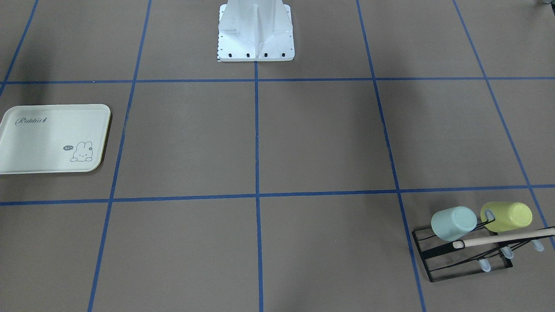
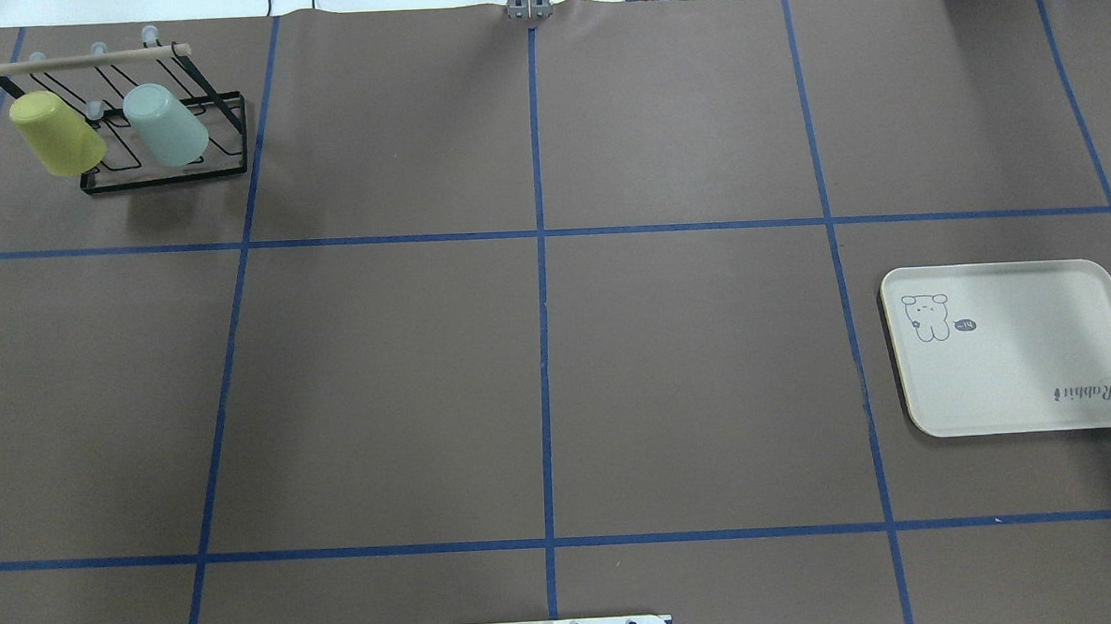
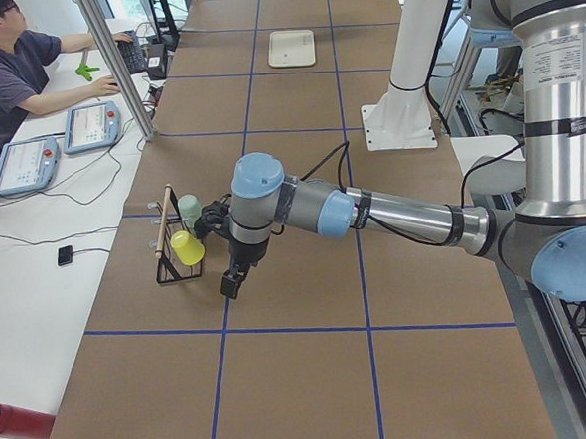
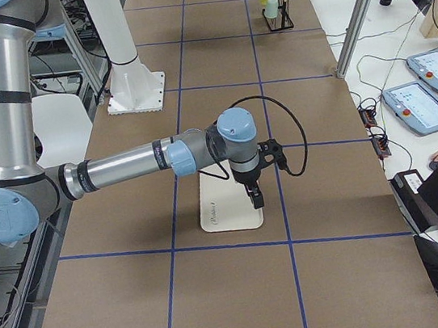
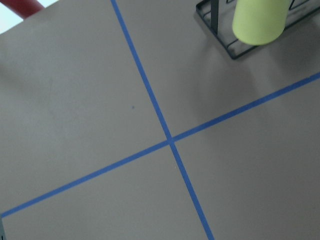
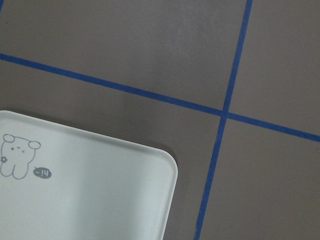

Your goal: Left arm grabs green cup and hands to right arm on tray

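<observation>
- Stage: by my reading the task is at its opening. The green cup (image 2: 166,125) is not yet grasped, so the grab, the hand-over and the setting down on the tray (image 2: 1015,311) are all left to do.
- Green cup: it hangs bottom-up and tilted on a peg of a black wire rack (image 2: 165,176). The rack stands at the far corner of the bench (image 2: 380,376) on my left side. A yellow cup (image 2: 55,135) hangs the same way just beside the green one, on the outer side. A wooden rod (image 2: 85,59) runs along the top of the rack.
- Left arm (image 3: 392,213): it reaches out high over the bench, and my left jaws hang near the rack, on the yellow cup's side and apart from both cups. Only the left side view shows the left jaws, so I cannot tell whether they are spread or pressed together. They hold nothing that I can see.
- Right arm (image 4: 122,168): it stretches out so that my right jaws hover over the tray's edge. Only the right side view shows them, and again I cannot tell how they stand.
- Containers: the tray lies flat on my right side, well apart from the rack, and carries nothing but its printed rabbit and lettering. Both cups face mouth-down onto their pegs, so their insides are hidden. The other pegs on the rack are bare.
- Next step, as a judgement: my left jaws need to shift past the yellow cup to the green one and lift it off its peg.
</observation>
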